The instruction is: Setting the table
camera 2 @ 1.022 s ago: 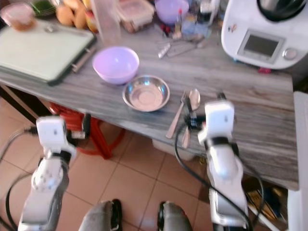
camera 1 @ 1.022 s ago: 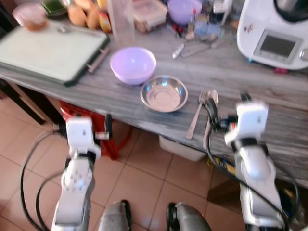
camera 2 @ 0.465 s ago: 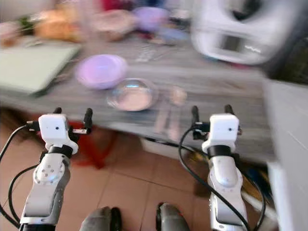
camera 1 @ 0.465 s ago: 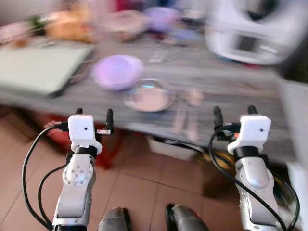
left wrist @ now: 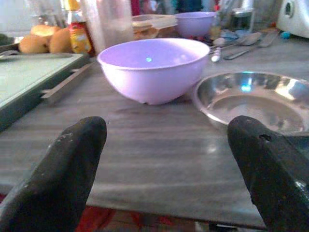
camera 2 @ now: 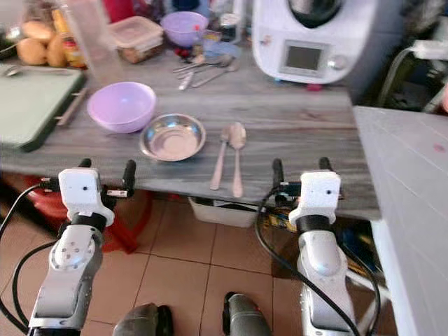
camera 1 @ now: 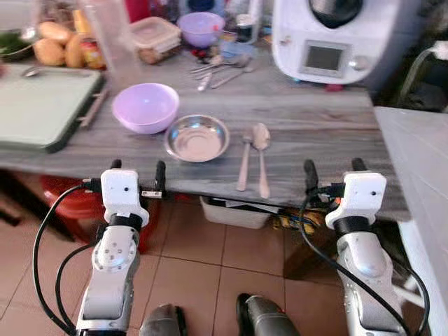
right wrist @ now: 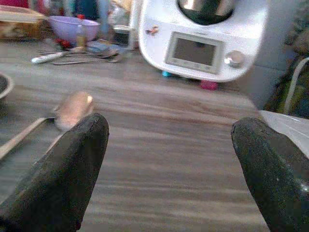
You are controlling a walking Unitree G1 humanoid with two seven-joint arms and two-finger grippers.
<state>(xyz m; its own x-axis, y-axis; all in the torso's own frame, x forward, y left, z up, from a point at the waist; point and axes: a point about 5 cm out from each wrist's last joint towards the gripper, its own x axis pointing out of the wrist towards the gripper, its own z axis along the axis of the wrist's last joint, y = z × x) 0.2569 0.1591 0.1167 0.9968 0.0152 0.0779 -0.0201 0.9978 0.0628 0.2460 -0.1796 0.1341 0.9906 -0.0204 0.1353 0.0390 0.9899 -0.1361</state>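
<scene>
Just beyond the empty, spread right claw (camera 1: 330, 166): spoon (camera 1: 261, 155) and fork (camera 1: 244, 162).

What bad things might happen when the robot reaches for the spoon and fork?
The spoon and fork lie side by side, almost touching, so the right gripper's open fingers might nudge or pick up both.

Their handle ends lie near the table's front edge, so a clumsy push might knock them to the floor.

The steel bowl sits just beside the fork, close to the purple bowl, so a sideways bump could slide it.
</scene>
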